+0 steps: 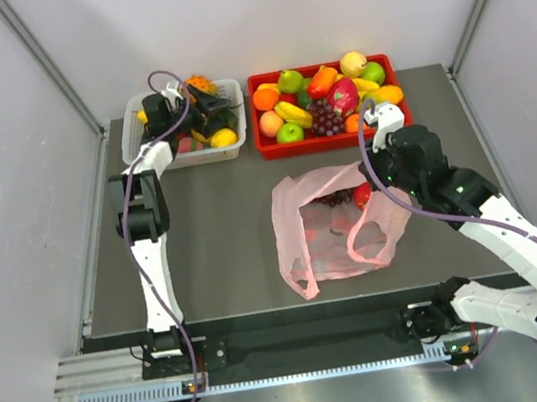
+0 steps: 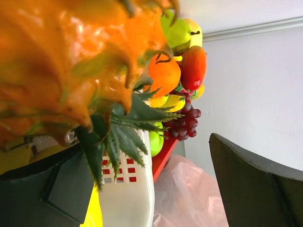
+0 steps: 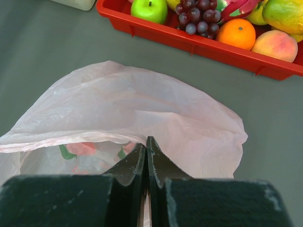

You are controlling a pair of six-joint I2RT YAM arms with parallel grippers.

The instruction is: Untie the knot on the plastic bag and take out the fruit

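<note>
The pink plastic bag (image 1: 325,243) lies mid-table with its mouth open and its handle loops loose; no knot is in view. My right gripper (image 1: 381,192) is shut on the bag's rim (image 3: 94,137) and holds it up. Fruit remains inside: a dark grape bunch (image 1: 334,198), a red piece (image 1: 362,195), and reddish shapes (image 3: 80,149) seen through the plastic. My left gripper (image 1: 194,96) hovers over the white basket (image 1: 132,130) with its jaws wide open. An orange-brown pineapple (image 2: 61,61) with a green crown sits close against its left finger (image 2: 47,189).
The white basket (image 2: 128,198) holds several fruits, including a yellow one (image 1: 224,137). A red tray (image 1: 262,146) full of fruit stands beside it at the back, also in the right wrist view (image 3: 199,45). White walls enclose the table on three sides.
</note>
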